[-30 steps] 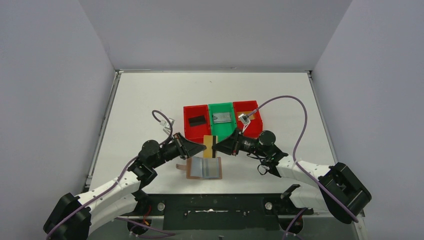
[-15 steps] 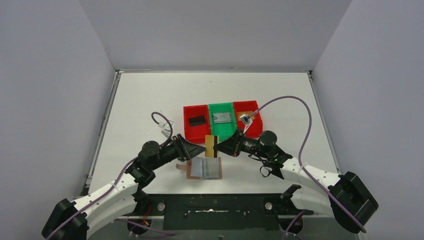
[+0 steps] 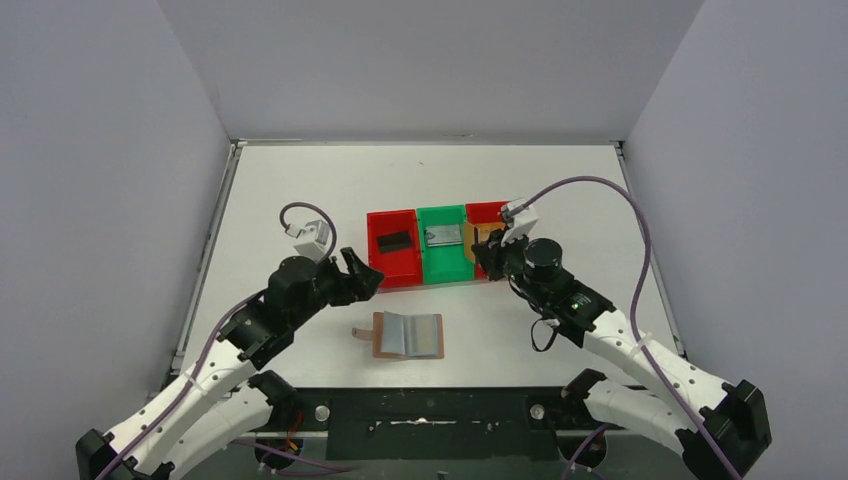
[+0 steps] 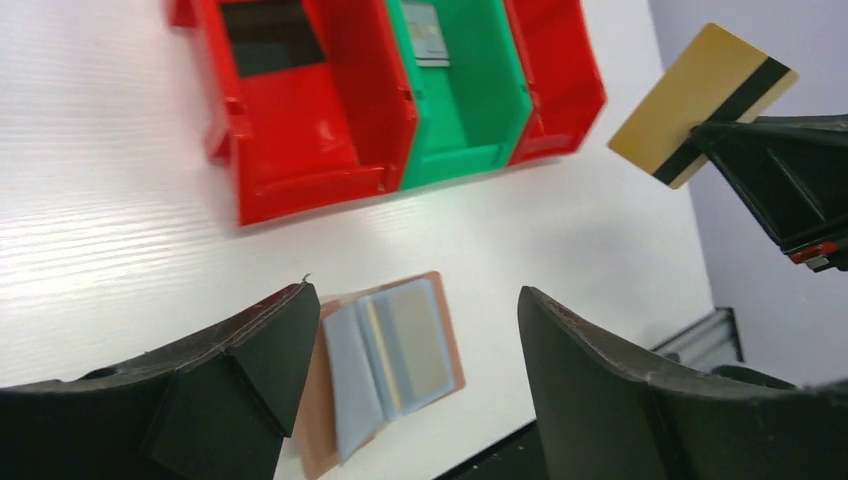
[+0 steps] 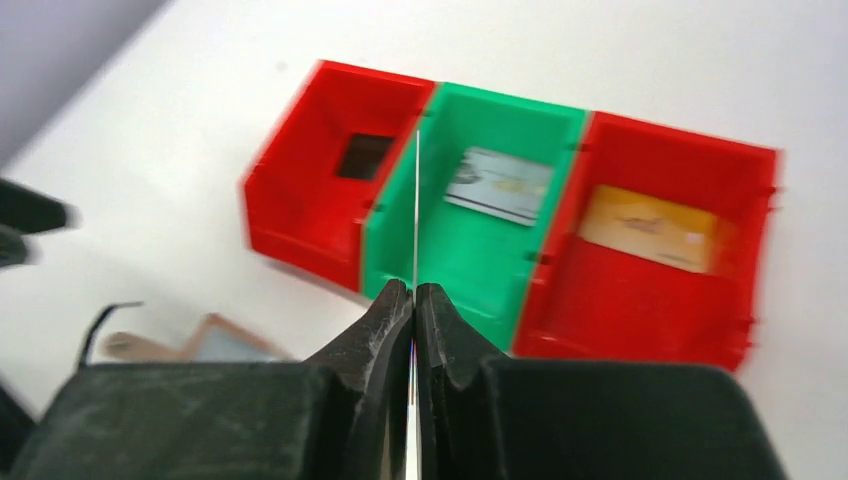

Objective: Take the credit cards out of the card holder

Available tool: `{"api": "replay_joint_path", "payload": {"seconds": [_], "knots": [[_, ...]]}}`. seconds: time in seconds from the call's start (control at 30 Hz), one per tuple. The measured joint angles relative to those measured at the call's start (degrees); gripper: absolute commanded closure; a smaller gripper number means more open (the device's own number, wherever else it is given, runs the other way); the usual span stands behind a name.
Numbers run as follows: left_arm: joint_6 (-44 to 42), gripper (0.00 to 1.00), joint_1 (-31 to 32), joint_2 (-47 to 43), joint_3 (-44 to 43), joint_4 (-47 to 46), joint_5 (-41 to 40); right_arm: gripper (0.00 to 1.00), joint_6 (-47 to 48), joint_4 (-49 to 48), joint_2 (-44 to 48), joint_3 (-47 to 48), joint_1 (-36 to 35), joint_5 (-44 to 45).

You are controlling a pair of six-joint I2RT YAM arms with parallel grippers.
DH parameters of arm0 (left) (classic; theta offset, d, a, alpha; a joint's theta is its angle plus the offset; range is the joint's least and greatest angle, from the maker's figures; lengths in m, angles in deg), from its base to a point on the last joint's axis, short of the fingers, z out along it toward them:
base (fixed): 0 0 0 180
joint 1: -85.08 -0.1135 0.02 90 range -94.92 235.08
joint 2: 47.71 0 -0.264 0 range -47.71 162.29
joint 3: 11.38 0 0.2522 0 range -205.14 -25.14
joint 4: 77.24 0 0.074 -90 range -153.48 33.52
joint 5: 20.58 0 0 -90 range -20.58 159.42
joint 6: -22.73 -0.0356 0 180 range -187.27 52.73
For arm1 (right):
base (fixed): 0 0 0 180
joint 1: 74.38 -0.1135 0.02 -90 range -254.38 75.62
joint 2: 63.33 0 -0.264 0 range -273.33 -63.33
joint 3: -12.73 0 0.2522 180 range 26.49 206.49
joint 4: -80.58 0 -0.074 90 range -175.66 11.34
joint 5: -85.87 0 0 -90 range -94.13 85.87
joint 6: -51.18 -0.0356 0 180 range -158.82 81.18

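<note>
In the top view, a tan-brown leather-like bifold card holder (image 3: 408,334) is seen lying open on the white bench (image 3: 300,190), grey-blue lining upward, near the front edge and apart from a row of 3 plastic bins (image 3: 447,270).

From the left wrist, the left tool (image 4: 415,300) is shown spread wide and empty above the card holder. A gold card with a black stripe (image 4: 700,100) is held aloft by the right tool (image 4: 780,170).

From the right wrist, that card is seen edge-on, pinched in the right tool over the green bin (image 5: 470,270). A black card (image 5: 363,155), a silver-grey card (image 5: 497,187) and a gold-tan card (image 5: 650,225) are each laid in 1 bin.
</note>
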Motion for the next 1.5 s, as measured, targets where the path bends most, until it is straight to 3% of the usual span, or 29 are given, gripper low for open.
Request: {"api": "replay_joint_path", "payload": {"seconds": [0.03,0.07,0.3,0.57,1.03,1.5], "knots": [[-1.2,0.12,0.0,-0.7,-0.9,2.6,-2.2,1.00,3.8,1.7,-0.4,0.8,0.0,2.3],[-2.0,0.10,0.0,-1.5,-1.4,4.1,-3.5,1.00,7.5,3.4,-1.2,1.8,0.0,4.2],[-9.2,0.09,-0.1,-9.7,-2.9,10.7,-10.2,1.00,30.6,14.9,-10.3,11.9,0.1,8.3],[-15.3,0.08,-0.1,-8.7,-4.1,14.9,-14.9,1.00,49.1,20.0,-16.9,15.5,1.6,11.4],[-20.3,0.08,-0.1,-10.7,-3.2,14.2,-18.2,1.00,71.1,23.7,-24.1,15.9,9.4,5.2],[-21.3,0.07,-1.5,-9.7,-3.2,12.7,-19.4,1.00,82.2,21.5,-32.9,21.7,12.1,1.0]]}}
